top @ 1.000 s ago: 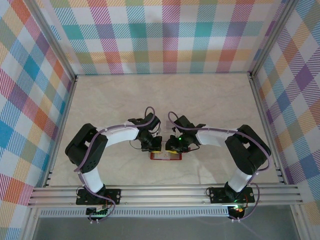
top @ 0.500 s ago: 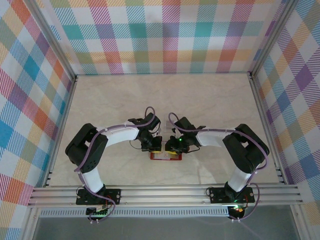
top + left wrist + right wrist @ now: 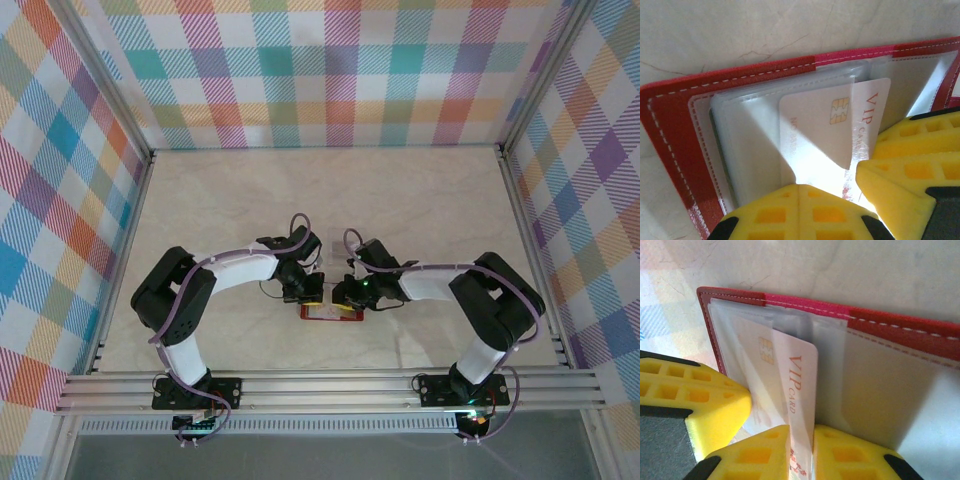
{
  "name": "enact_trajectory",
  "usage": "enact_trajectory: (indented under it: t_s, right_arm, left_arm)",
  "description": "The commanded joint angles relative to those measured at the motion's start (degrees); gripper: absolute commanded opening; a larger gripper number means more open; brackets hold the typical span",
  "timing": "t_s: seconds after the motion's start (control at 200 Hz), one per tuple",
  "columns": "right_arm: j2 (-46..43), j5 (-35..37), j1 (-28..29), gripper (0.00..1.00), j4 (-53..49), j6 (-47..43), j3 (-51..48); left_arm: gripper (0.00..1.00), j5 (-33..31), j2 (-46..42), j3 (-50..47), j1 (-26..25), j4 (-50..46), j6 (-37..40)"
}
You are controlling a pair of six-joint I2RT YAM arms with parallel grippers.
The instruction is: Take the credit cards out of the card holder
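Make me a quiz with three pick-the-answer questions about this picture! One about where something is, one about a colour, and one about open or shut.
1. Where does the card holder lie?
A. on the table, between the left end effector and the right end effector
B. against the back wall
C. on an arm

2. What colour are the letters on the VIP card?
A. blue
B. green
C. orange-red

3. How is the left end effector?
A. wide open
B. nearly shut, fingers close together
C. shut on a pen

Answers: A, the top view shows it between both arm tips; C, the right wrist view shows orange-red print; B, its fingers have hardly any gap between them.
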Motion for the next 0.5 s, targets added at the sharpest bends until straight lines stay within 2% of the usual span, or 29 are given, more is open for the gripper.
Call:
enact_trajectory:
  t_s: [0.0,0.27,0.495]
  right_arm:
    - [-0.63,-3.99,-0.02,0.18,7.72,2.42,-1.59]
    - [-2.76,-3.41,-0.02,0.12,9.41,3.00,-2.79]
    - [-4.80,-1.35,-0.02,0.07,5.61,1.61,-2.66]
  left_arm:
    - [0.04,-1.65,1.23,-0.04,-0.78,-1.82,0.46]
    - [0.04,-1.72,0.78,0.09,-1.17,-1.61,0.11]
    - [0.04,-2.11,0.45,0.33,-1.26,-1.69,0.11]
